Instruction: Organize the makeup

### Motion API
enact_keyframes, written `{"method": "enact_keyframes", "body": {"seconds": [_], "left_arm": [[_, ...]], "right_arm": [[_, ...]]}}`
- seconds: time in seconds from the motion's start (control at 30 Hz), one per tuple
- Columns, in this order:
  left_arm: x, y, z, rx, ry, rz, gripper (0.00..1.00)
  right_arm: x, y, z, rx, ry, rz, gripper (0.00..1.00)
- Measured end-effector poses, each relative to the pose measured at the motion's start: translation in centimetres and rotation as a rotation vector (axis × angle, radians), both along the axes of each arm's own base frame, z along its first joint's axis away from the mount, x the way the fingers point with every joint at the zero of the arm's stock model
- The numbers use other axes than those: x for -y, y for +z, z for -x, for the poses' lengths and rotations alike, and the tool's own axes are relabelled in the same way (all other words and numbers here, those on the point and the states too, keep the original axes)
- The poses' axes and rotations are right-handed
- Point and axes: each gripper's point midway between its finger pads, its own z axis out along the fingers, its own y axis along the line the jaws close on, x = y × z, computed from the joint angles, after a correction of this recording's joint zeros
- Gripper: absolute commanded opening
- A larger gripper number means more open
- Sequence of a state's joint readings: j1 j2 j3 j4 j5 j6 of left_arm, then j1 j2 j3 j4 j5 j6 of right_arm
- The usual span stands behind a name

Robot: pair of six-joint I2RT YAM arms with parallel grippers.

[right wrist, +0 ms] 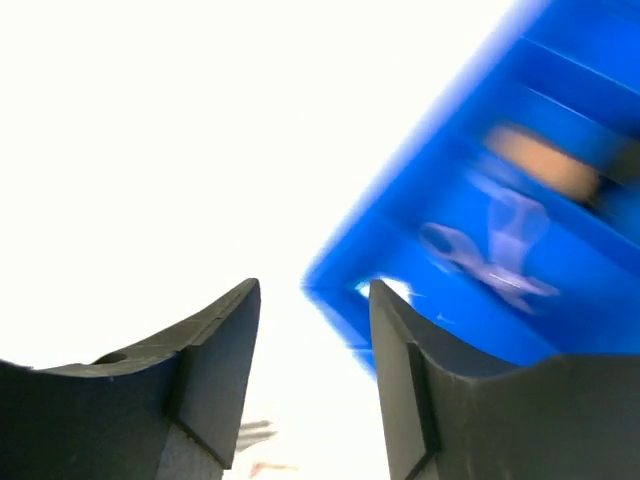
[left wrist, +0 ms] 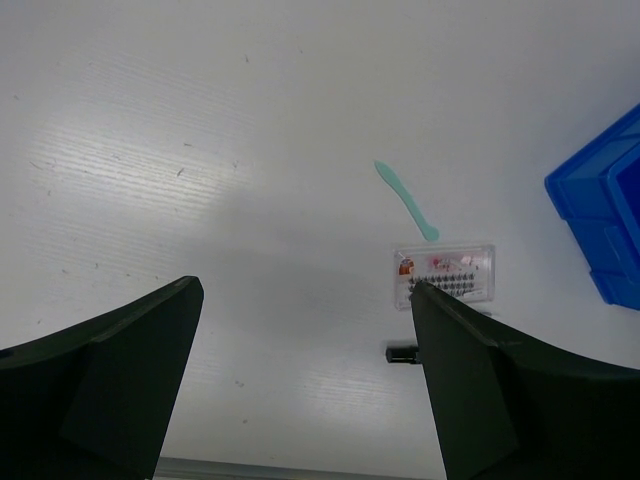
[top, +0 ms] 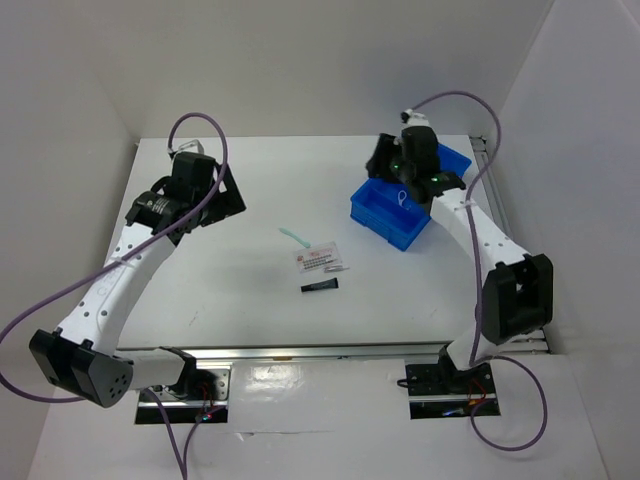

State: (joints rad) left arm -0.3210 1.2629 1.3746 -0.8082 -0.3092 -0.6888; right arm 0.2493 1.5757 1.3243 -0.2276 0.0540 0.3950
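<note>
On the table lie a white red-printed sachet (top: 320,258) (left wrist: 445,275) and, just in front of it, a slim black tube (top: 320,286) (left wrist: 402,352). My left gripper (top: 222,190) (left wrist: 305,288) hovers open and empty at the far left, well apart from them. My right gripper (top: 398,172) (right wrist: 312,290) hangs open above the left end of the blue bin (top: 385,222) (right wrist: 400,240) with nothing between its fingers. Inside the bin lie a small pair of lavender-handled scissors and a tan cylinder (right wrist: 545,160), both blurred in the right wrist view.
A thin teal spatula (top: 293,236) (left wrist: 405,200) lies on the table behind the sachet. White walls close the table in on the left, the back and the right. The blue bin (left wrist: 600,200) sits near the back right corner.
</note>
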Motion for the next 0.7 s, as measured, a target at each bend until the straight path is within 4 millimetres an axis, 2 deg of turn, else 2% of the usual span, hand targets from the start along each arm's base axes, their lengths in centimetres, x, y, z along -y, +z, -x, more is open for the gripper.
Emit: {"method": "enact_keyframes", "body": {"seconds": [0.03,0.07,0.1,0.17,0.23,0.3,0.4,0.47,0.5,0.57,0.7], "left_arm": [[0.0,0.0,0.0,0.003,0.003,0.005,1.00],[0.0,0.1,0.1,0.008,0.010,0.013,1.00],[0.0,0.1,0.1,0.021,0.015,0.024,1.00],[-0.2,0.0,0.8,0.039,0.021,0.037,1.00],[-0.3,0.3,1.5,0.056,0.032,0.055,1.00],[-0.4,1.4,1.7,0.095,0.036,0.070,1.00],[-0.6,2.4,1.8,0.134,0.042,0.082,1.00],[-0.6,2.7,1.8,0.142,0.044,0.085,1.00],[-0.6,2.7,1.8,0.143,0.044,0.085,1.00],[-0.6,2.7,1.8,0.144,0.045,0.084,1.00],[-0.7,2.7,1.8,0.143,0.047,0.083,1.00]], "right_arm": [[-2.5,1.2,0.4,0.035,0.090,0.011,0.70],[-4.4,1.9,0.7,0.054,0.156,0.021,0.72],[-7.2,2.3,0.9,0.071,0.252,0.043,0.74],[-11.2,1.6,0.8,0.065,0.395,0.085,0.74],[-15.1,-1.1,0.8,0.026,0.520,0.132,0.74],[-17.8,-5.3,1.4,-0.053,0.608,0.186,0.74],[-20.5,-12.6,3.9,-0.200,0.714,0.271,0.73],[-21.4,-16.4,5.9,-0.285,0.762,0.325,0.73],[-21.8,-17.6,6.7,-0.309,0.777,0.350,0.73],[-22.2,-19.0,7.9,-0.343,0.796,0.386,0.73],[-22.2,-18.9,7.7,-0.332,0.785,0.408,0.73]]}}
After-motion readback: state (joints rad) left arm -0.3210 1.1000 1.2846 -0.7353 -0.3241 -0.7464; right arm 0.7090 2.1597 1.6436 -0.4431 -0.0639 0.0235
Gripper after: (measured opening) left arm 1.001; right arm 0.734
